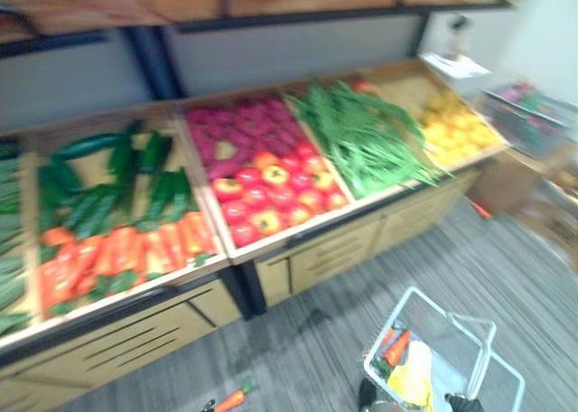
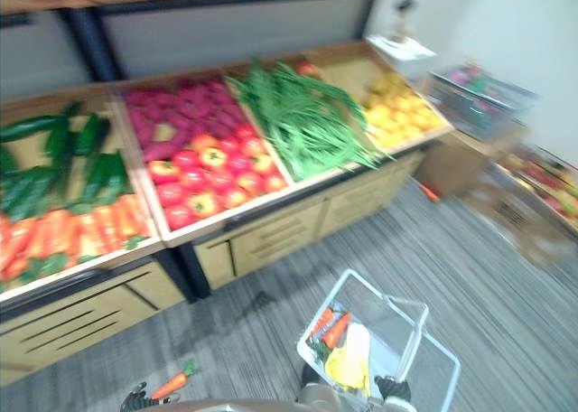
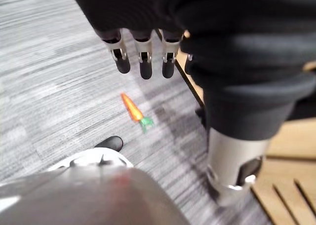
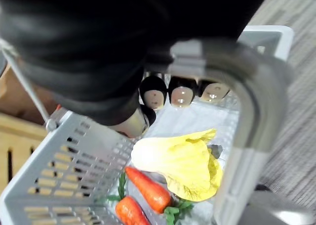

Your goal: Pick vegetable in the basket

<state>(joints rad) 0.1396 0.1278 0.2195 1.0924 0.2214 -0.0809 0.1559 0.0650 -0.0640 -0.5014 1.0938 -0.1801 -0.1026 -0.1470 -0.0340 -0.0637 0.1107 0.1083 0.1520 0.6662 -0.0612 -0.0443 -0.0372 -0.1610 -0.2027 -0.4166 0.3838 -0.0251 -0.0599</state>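
A white plastic basket (image 1: 452,323) hangs low at the right over the grey floor. My right hand (image 4: 180,94) is shut on its grey handle (image 4: 247,101). Inside lie two carrots (image 4: 148,190) and a yellow leafy vegetable (image 4: 182,166). Another carrot (image 3: 132,109) with a green top lies loose on the floor in front of the stand, also seen as the floor carrot (image 1: 230,399). My left hand (image 3: 144,62) hangs above the floor near that carrot, fingers straight and holding nothing.
A wooden produce stand (image 1: 298,240) runs across the back, holding cucumbers (image 1: 99,186), carrots (image 1: 117,254), tomatoes (image 1: 275,200), green beans (image 1: 361,136) and yellow produce (image 1: 456,127). A cardboard box (image 1: 515,177) and a crate of goods (image 1: 528,114) stand at the right.
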